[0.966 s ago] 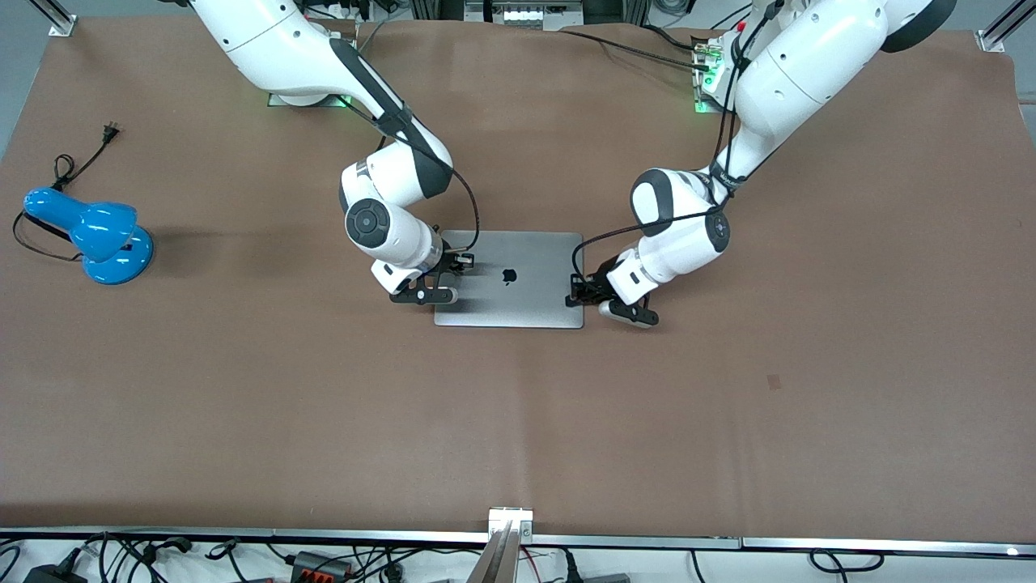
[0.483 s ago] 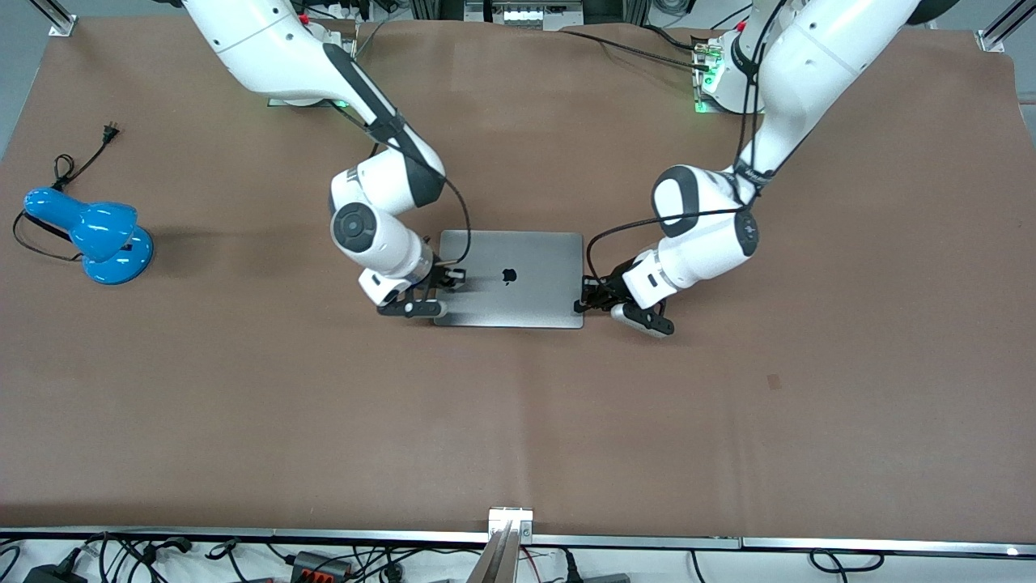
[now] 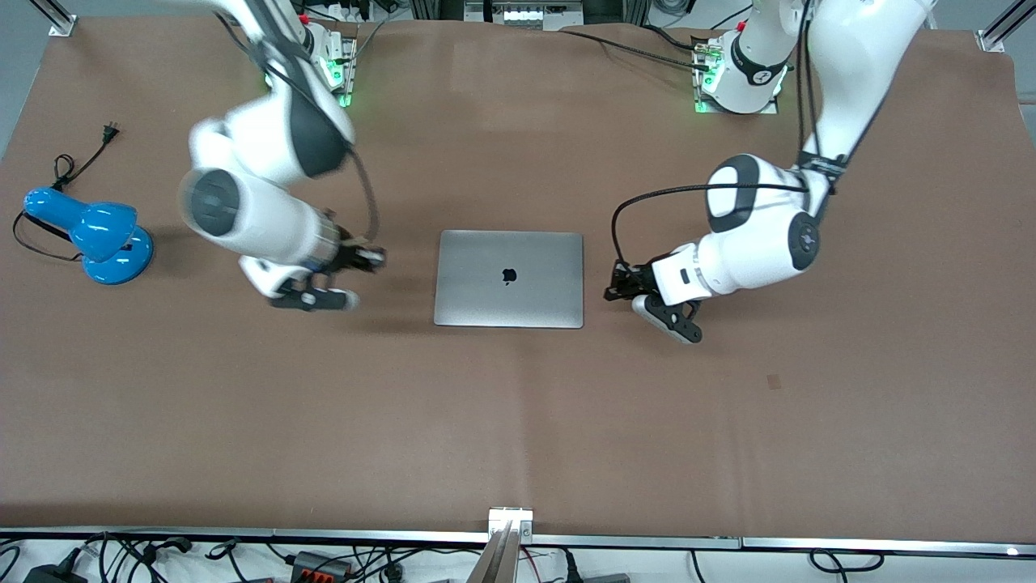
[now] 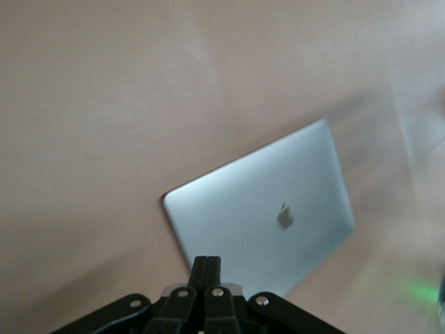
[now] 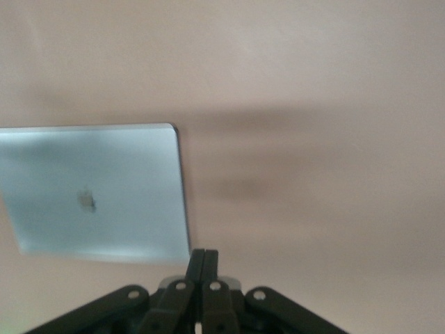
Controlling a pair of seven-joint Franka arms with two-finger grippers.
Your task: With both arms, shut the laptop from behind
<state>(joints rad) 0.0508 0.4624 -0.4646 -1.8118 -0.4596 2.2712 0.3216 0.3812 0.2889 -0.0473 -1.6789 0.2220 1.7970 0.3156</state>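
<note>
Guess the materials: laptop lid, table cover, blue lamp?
Slim grey laptop: looks like matte brushed metal, with an even soft sheen and a black logo. Brown table cover: probably paper or thin matting, dull with faint creases. Small blue desk lamp: glossy, likely plastic or painted metal.

Matt metal, brown cloth, glossy plastic

The laptop [image 3: 508, 278] lid looks like smooth brushed grey metal; my table [image 3: 518, 421] wears matt brown cloth; the lamp [image 3: 91, 233] looks like shiny blue plastic.

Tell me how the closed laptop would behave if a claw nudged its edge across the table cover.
The laptop lies shut and flat, so it would probably slide as one stiff slab, not tip or roll. Its smooth metal lid looks slippery for claw fingers. The brown table cover may drag or wrinkle under it.
</note>
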